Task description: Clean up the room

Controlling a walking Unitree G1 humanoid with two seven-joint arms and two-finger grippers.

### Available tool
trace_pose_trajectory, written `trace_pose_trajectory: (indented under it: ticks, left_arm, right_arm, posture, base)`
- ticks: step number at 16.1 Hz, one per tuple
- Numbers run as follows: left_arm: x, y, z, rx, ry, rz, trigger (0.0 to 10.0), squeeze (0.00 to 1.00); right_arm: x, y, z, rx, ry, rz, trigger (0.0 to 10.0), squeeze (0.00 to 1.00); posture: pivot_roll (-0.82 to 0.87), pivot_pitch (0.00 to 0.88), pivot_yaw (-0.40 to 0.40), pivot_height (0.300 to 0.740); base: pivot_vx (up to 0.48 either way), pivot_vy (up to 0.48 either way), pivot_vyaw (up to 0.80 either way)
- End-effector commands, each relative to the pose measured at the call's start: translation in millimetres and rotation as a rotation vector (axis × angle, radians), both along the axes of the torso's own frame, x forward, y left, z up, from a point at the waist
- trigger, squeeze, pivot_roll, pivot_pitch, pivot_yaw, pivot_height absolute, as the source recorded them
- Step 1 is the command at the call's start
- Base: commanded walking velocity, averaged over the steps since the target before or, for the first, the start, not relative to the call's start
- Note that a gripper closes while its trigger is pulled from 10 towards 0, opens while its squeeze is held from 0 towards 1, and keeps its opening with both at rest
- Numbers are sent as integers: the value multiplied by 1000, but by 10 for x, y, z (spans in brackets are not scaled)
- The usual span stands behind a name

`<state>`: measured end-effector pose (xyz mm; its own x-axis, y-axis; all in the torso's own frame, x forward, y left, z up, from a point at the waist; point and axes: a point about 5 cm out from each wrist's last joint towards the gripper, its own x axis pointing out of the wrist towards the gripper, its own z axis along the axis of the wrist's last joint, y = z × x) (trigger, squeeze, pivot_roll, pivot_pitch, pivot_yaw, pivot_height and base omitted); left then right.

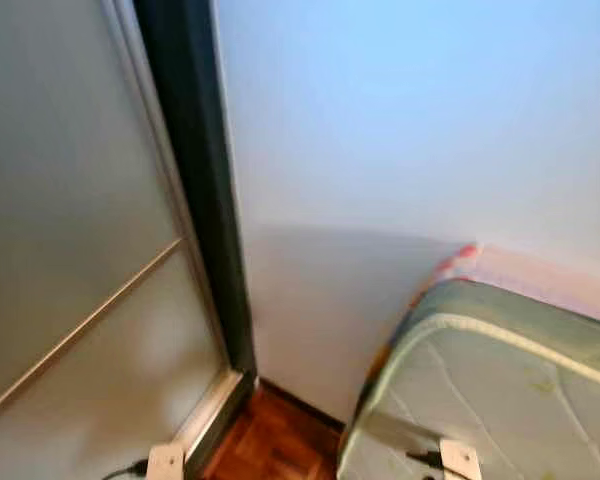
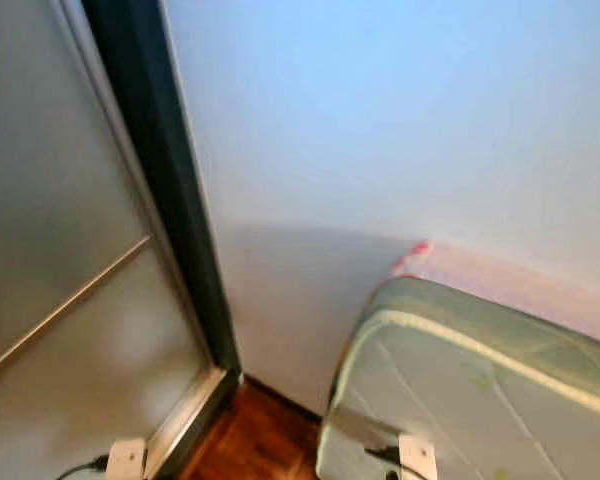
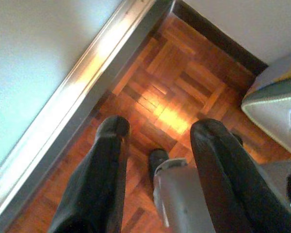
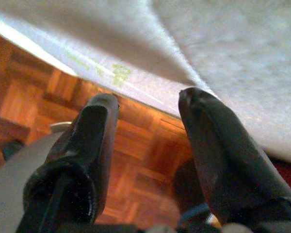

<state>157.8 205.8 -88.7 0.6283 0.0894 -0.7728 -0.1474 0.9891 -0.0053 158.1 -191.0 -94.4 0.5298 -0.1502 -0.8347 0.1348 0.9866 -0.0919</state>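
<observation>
Facing a room corner, the head camera takes in a pale wall (image 1: 400,130), a dark-framed sliding door (image 1: 195,200) and a bare mattress (image 1: 500,400) at right; the left gripper (image 3: 157,131) hangs spread above parquet floor (image 3: 184,82); the right gripper (image 4: 148,104), fingers likewise apart and empty, hovers beside the mattress edge.
</observation>
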Motion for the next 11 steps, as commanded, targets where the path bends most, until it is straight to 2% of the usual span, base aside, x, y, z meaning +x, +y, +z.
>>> trace_pose_trajectory:
  ticks: [1, 11]
  left_arm:
    - [114, 68, 39, 4, 81, -171, 10000, 0]
    - [-2, 149, 4, 12, 117, -158, 10000, 0]
  right_arm:
    - [24, 110, 3, 218, -21, 36, 10000, 0]
    - [-2, 110, -8, 214, -10, 36, 10000, 0]
  posture:
    - [-11, 0, 8, 740]
    - [-11, 0, 10, 740]
  base:
    - [0, 0, -775]
    - [0, 0, -775]
